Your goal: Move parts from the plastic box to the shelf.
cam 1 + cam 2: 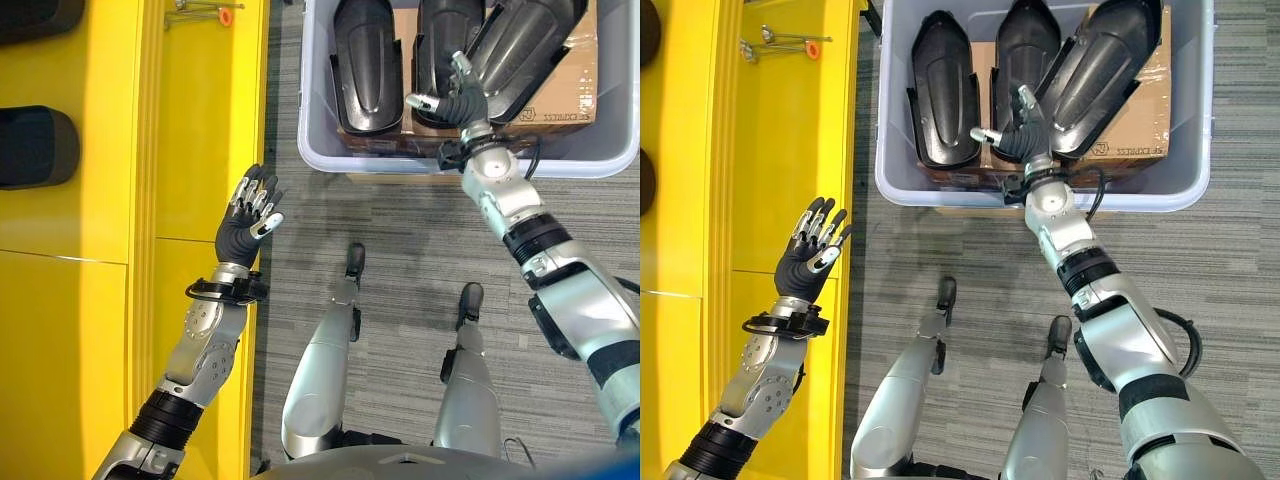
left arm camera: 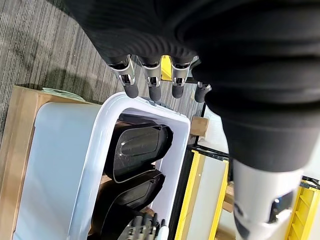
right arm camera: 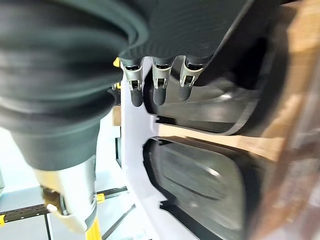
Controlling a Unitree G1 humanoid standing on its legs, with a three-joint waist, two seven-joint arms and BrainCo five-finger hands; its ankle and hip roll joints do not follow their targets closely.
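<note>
Inside the plastic box (image 1: 890, 120), the tilted right-most part (image 1: 1100, 65) is next to the open right robot hand (image 1: 1018, 130); left robot hand (image 1: 812, 250) spread beside the shelf (image 1: 760, 150). Slippage is judged possible if the edge grip is shallow.

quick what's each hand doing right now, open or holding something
Left hand: open, fingers straight, empty, over the yellow shelf.
Right hand: open; at a black moulded plastic part.

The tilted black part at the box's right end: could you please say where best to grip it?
Grip the tilted black part at its near, narrow end, coming from the robot's side over the plastic box wall; it leans raised above its neighbours there, and the right robot hand is already at it.
</note>
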